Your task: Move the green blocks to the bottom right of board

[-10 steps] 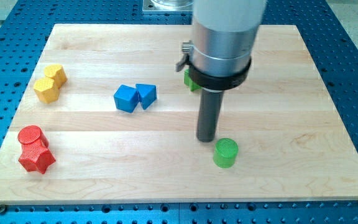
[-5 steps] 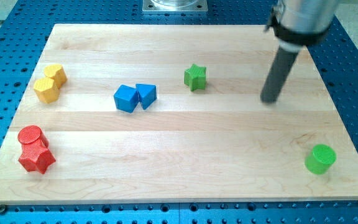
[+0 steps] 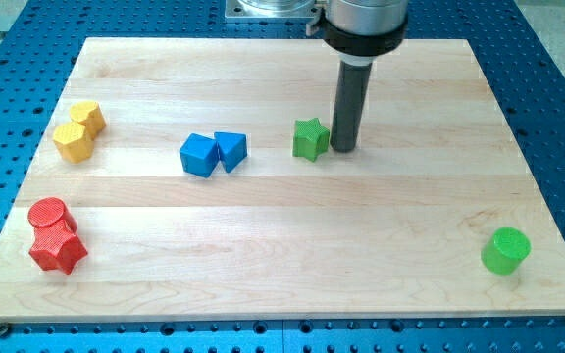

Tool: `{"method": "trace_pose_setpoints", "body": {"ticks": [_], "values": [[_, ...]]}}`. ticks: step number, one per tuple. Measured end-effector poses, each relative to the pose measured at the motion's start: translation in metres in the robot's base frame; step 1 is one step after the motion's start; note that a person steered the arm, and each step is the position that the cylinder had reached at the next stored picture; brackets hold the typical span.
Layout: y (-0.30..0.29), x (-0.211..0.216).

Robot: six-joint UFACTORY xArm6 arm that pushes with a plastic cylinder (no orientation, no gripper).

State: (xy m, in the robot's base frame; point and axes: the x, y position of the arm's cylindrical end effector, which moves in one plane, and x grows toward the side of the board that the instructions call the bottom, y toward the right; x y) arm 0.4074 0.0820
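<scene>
One wooden board (image 3: 263,294) fills most of the view, lying on a blue perforated table (image 3: 557,59) that shows around its edges. The arm's silver and black housing (image 3: 364,22) enters from the view's top, and the dark rod (image 3: 347,103) drops straight down from it. My tip (image 3: 342,149) sits on the board just to the view's right of the green star block (image 3: 309,138), touching it or nearly so; the exact contact cannot be resolved. The rod has no jaws and holds nothing, it only stands beside the star. The green cylinder block (image 3: 505,250) stands upright near the board's bottom right corner, well apart from the tip and from the star. The star itself is near the board's middle, toward the view's top. At the view's left bottom, a red cylinder block (image 3: 49,214) and a red star-like block (image 3: 59,250) sit touching, the cylinder toward the top. Left of the green star, a blue cube block (image 3: 199,155) and a blue wedge-like block (image 3: 231,150) sit side by side, touching. At the left edge toward the top, two yellow blocks touch: the larger, roughly hexagonal one (image 3: 73,142) lower left, the smaller one (image 3: 88,117) upper right, its shape unclear.
</scene>
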Motion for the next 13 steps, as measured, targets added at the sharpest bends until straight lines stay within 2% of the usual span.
{"method": "trace_pose_setpoints", "body": {"ticks": [1,2,3,4,5,6,8,9,10,11,12,13], "values": [[-0.015,-0.043],[-0.036,0.005],[0.007,0.076],[-0.001,0.051],[0.015,0.013],[-0.048,0.005],[-0.055,0.102],[-0.076,0.062],[-0.093,0.048],[-0.147,0.061],[-0.138,0.102],[-0.073,0.124]]}}
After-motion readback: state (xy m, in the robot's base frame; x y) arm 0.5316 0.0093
